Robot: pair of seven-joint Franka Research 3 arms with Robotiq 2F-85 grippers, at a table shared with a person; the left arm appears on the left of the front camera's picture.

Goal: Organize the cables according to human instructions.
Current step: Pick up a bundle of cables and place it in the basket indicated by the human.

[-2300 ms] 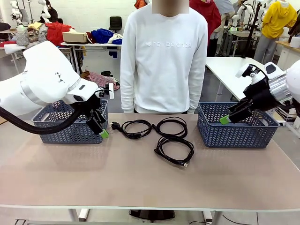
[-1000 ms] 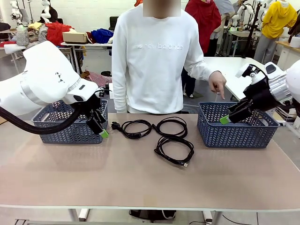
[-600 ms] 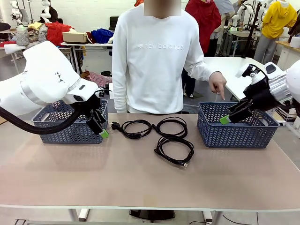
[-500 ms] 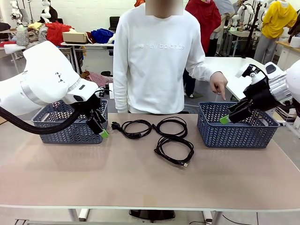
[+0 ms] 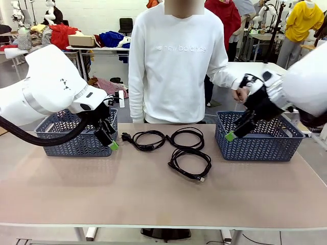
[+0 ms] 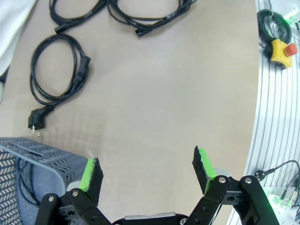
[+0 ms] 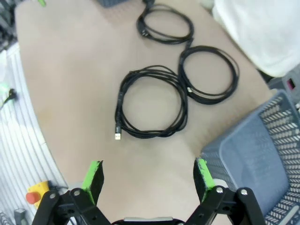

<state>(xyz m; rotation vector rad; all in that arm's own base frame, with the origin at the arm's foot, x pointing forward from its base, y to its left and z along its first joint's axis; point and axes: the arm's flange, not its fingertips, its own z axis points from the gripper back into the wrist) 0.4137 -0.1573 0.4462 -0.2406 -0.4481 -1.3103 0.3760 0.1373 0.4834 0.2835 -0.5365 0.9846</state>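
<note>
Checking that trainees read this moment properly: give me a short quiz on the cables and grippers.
1. How many cables lie on the bare table?
2. True or false: the right gripper holds a cable.
3. The right gripper is by: A the table's near edge; B the right basket; C the table's left end.
Key: 1 three; 2 false; 3 B.

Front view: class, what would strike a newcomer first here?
Three coiled black cables lie mid-table between the left basket and the right basket. The right pincer, wide open, hangs by the right basket's left end, just below the person's hand. The left pincer, also open, sits at the left basket's front corner.
</note>
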